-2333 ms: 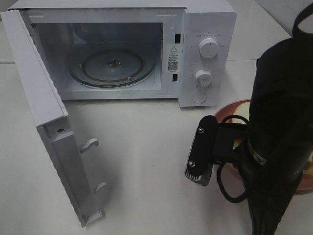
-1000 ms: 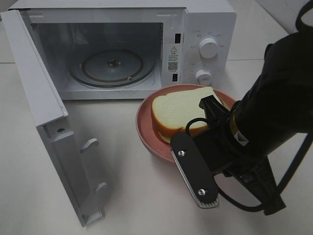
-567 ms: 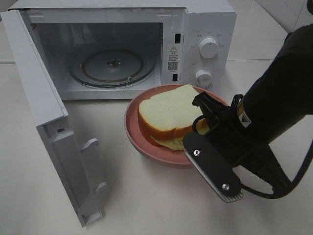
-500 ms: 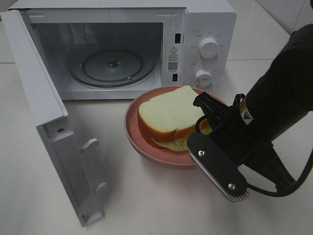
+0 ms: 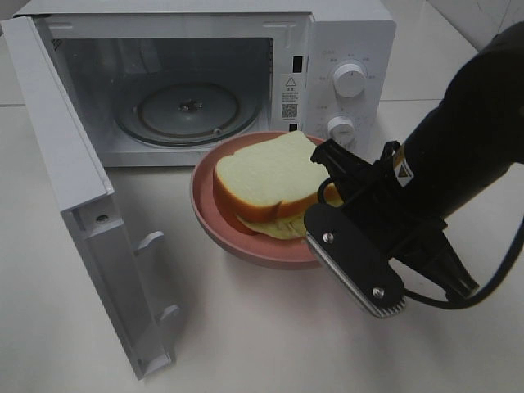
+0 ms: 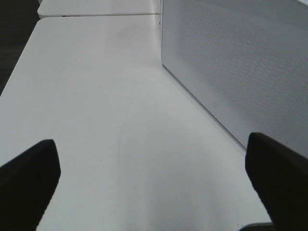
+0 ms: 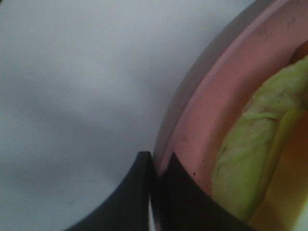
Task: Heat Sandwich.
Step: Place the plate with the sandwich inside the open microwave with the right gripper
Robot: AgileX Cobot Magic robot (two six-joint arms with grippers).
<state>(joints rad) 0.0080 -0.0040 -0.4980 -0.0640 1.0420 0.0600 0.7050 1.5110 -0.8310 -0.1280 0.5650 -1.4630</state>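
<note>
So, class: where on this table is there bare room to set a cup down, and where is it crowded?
Bare: the table between the open microwave door and the pink plate, and in front of it. Crowded: the right, where the right hand grips the plate's rim.

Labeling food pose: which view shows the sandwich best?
Exterior high: most of the sandwich on the pink plate, bread top and filling edge visible. Right wrist shows only a blurred yellow-green strip beside the rim the right gripper pinches. Left wrist shows none of it.
</note>
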